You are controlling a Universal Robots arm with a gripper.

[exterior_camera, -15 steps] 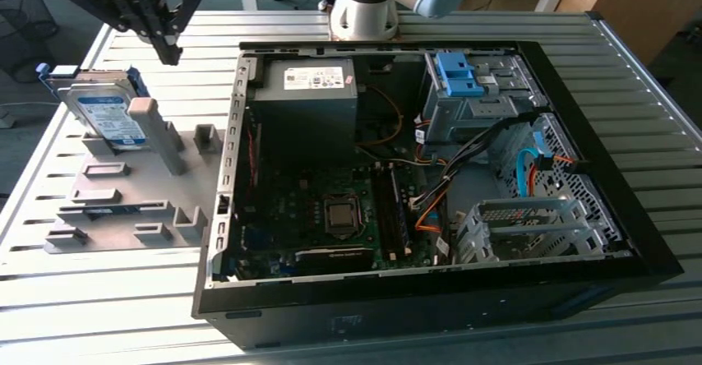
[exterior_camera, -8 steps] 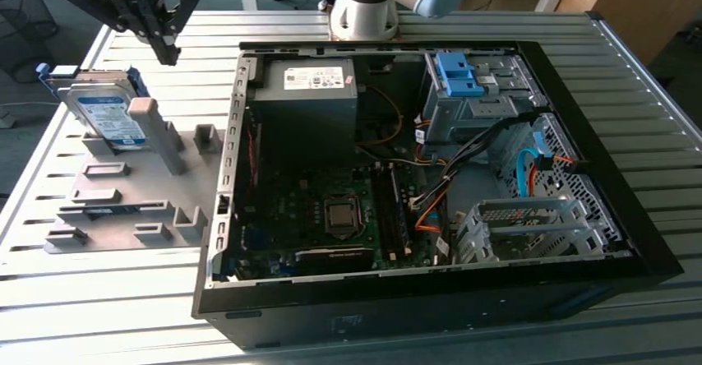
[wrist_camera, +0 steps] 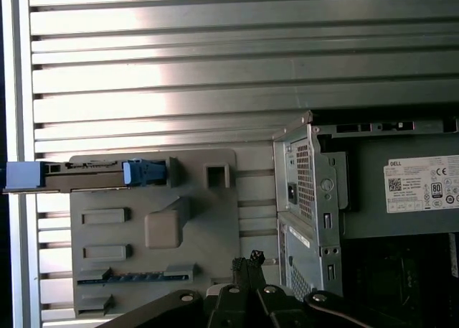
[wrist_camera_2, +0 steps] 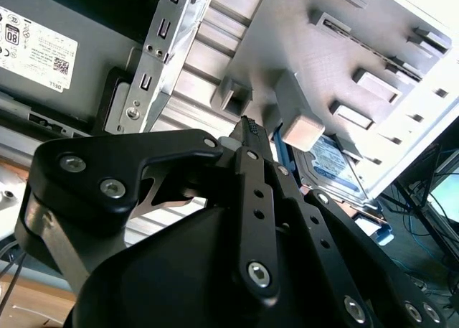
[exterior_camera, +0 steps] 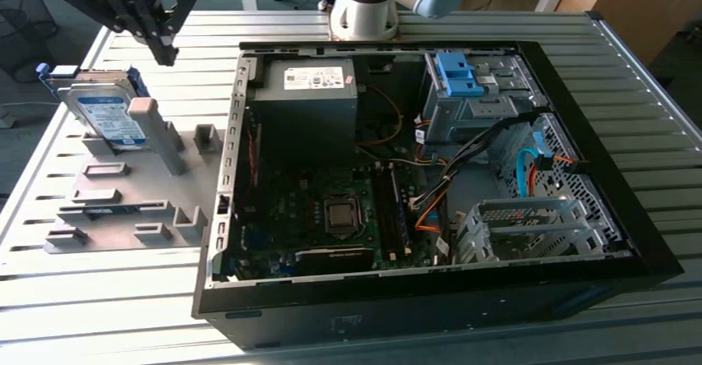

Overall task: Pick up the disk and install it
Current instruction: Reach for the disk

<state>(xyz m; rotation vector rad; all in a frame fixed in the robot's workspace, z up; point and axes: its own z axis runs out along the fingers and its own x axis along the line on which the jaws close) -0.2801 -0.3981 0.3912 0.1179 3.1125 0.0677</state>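
Claw (exterior_camera: 167, 53), fingers pressed together and gripping nothing, hangs over the grey fixture (exterior_camera: 143, 200) on the slatted tabletop (exterior_camera: 99, 299). The disk (exterior_camera: 104, 110), silver with a blue frame, leans on edge in a slot at one end of the fixture, just beside a grey post (exterior_camera: 161, 131) and clear of the claw. An open computer case (exterior_camera: 647, 258) lies to the exterior view's right.

Disk (exterior_camera: 104, 110) on fixture plate (exterior_camera: 164, 188), exterior view's left of case (exterior_camera: 461, 303)
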